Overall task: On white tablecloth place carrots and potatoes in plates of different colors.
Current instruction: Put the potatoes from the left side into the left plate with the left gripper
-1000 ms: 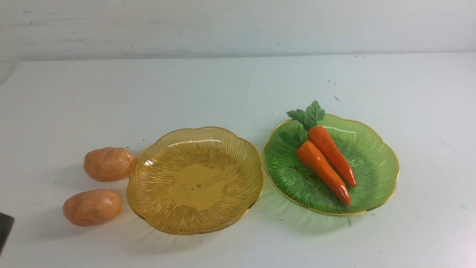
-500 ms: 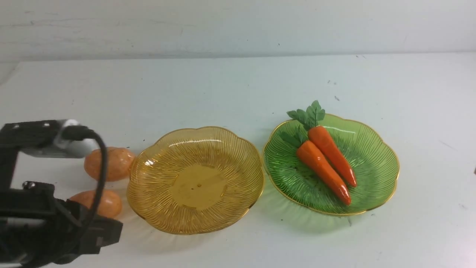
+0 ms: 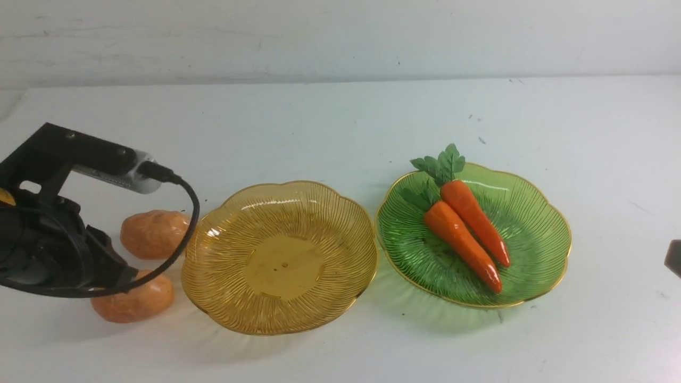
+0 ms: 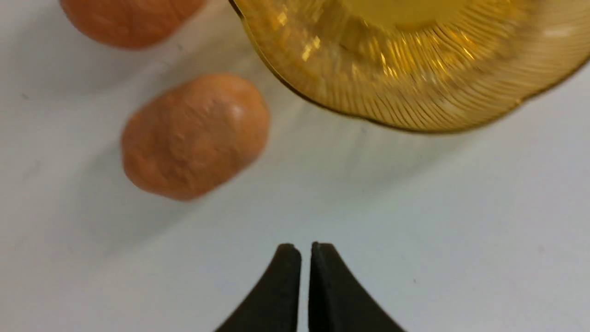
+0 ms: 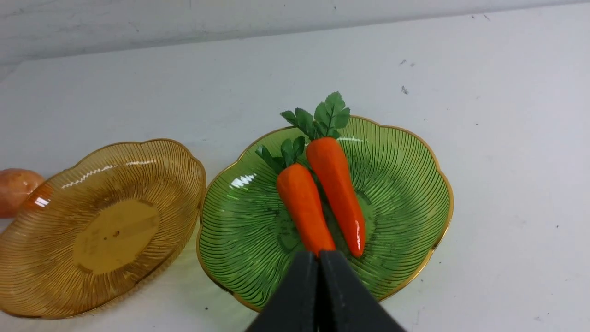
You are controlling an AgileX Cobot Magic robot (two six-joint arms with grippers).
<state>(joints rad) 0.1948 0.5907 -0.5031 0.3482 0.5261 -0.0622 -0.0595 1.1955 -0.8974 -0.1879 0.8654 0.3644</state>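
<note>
Two orange-tan potatoes lie on the white tablecloth (image 3: 330, 122) left of the amber plate (image 3: 319, 213): a far one (image 3: 154, 234) and a near one (image 3: 138, 303). My left arm (image 3: 53, 250) hangs over the near potato (image 4: 196, 136). My left gripper (image 4: 305, 249) stands short of that potato, its fingers parted by a thin slit with nothing between them. Two carrots (image 3: 452, 229) (image 3: 476, 218) lie side by side in the green plate (image 3: 532, 229). My right gripper (image 5: 318, 252) is shut and empty, held back clear of the green plate.
The amber plate (image 5: 138, 184) holds nothing and nearly touches the green plate. A pale wall (image 3: 340, 37) runs along the back of the table. A sliver of my right arm (image 3: 674, 258) shows at the right edge.
My left arm has come in from the lower left and lowered over the near potato, and its jaws have parted a little. A bit of the right arm has appeared at the right edge.
</note>
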